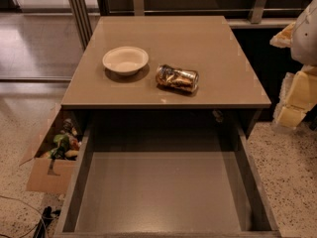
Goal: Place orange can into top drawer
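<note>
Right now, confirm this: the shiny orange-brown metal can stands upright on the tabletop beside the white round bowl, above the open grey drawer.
Not upright: the camera view shows the shiny orange-brown metal can lying on its side on the tabletop beside the white round bowl, above the open grey drawer. The pincer hangs far right.

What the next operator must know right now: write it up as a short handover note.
End effector: at the right edge of the view, beside the table and well away from the can.
Orange can: lying on its side on the tabletop, just right of the white bowl.
Top drawer: open, with nothing visible inside.
Done: drawer is open.
Left: grasp the can and put it in the drawer.
</note>
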You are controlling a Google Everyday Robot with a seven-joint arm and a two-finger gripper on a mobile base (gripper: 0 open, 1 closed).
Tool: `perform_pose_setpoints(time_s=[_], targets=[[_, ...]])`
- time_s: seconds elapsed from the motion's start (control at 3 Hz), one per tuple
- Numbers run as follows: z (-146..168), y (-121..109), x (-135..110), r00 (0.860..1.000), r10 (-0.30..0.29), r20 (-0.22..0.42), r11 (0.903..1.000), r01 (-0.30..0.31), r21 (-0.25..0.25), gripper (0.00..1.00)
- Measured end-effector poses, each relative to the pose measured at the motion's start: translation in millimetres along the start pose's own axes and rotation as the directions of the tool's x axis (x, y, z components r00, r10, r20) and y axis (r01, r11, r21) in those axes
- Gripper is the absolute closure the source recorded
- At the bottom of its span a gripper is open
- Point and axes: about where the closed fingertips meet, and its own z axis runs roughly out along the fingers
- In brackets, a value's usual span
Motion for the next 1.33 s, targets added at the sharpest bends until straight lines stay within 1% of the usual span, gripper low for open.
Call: perform_pose_setpoints(time_s=[0.33, 0.67, 1.0, 1.33], targets=[[-2.9, 2.3, -0.7, 1.000, -0.011, 0.009, 0.9999, 0.011, 0.012, 0.00], [2.7, 1.6, -13.6, 0.997, -0.064, 0.045, 0.9977, 0.063, 0.026, 0.00], [10.4, -9.8, -29.0, 0.988, -0.092, 0.126, 0.9951, 0.087, 0.046, 0.00], [23.4, -32.5, -32.1, 0.973, -0.026, 0.228, 0.9987, 0.015, 0.049, 0.00]])
